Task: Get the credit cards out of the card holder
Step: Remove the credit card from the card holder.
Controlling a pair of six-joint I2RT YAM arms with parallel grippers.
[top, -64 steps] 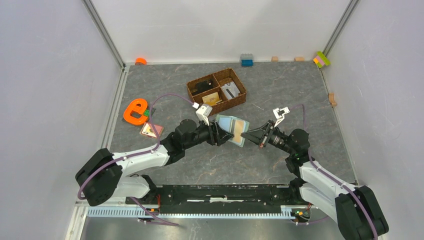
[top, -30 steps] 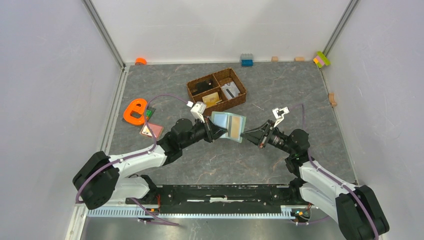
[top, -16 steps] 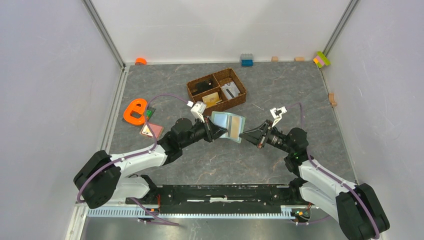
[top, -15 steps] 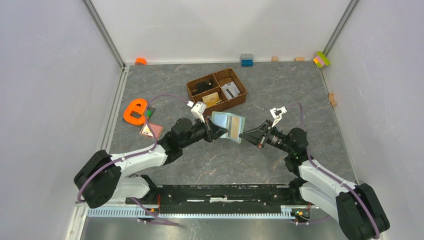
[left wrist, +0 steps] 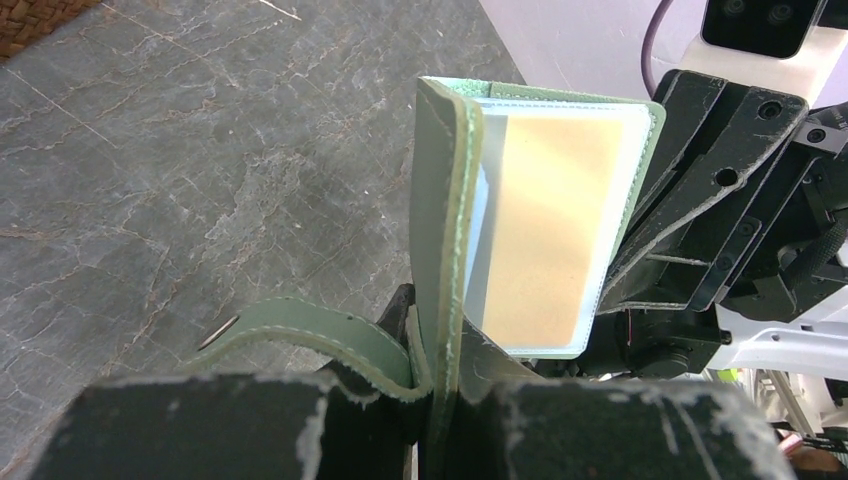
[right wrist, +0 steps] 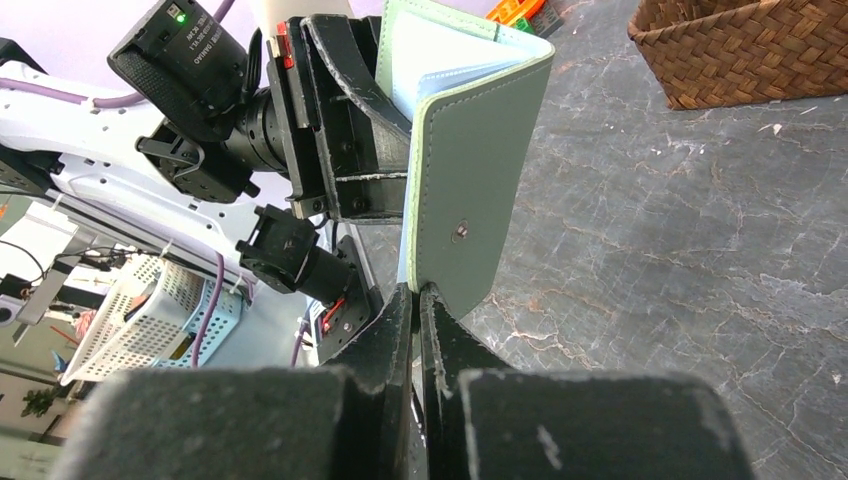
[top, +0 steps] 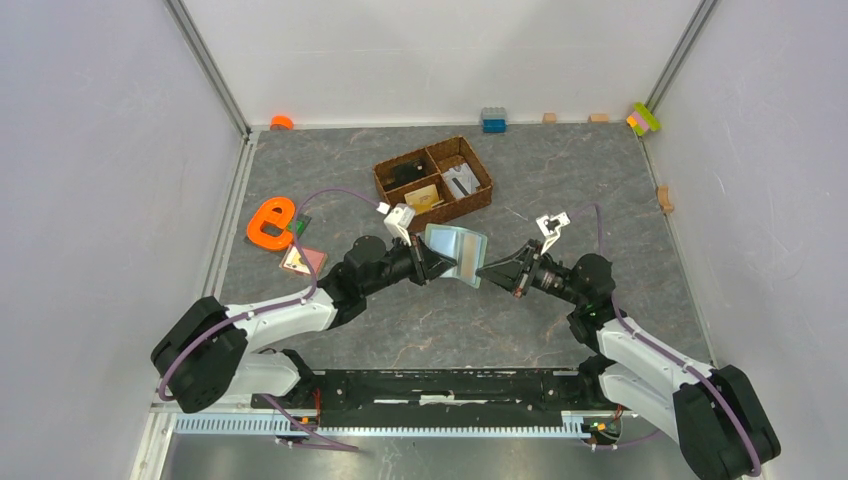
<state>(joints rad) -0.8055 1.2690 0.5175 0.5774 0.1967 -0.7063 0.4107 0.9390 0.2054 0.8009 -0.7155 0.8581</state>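
Observation:
The sage-green card holder (top: 455, 255) hangs open in the air between both arms, its pale blue inside facing up. My left gripper (top: 432, 265) is shut on its spine-side flap (left wrist: 445, 200), and the strap curls off to the left. A tan-orange credit card (left wrist: 550, 230) sits in the clear slot of the other flap. My right gripper (right wrist: 415, 292) is shut on the edge of that flap (right wrist: 465, 190), whose outer face carries a snap stud. A pinkish-brown card (top: 303, 260) lies flat on the table at the left.
An orange letter-e shape (top: 270, 222) lies beside the pinkish card. A brown wicker divided basket (top: 433, 182) with small items stands just behind the card holder. Small blocks (top: 493, 120) line the back wall, and side walls close in the table.
The left arm has closed its gripper on the card holder. The right gripper has stayed shut at the free flap's edge.

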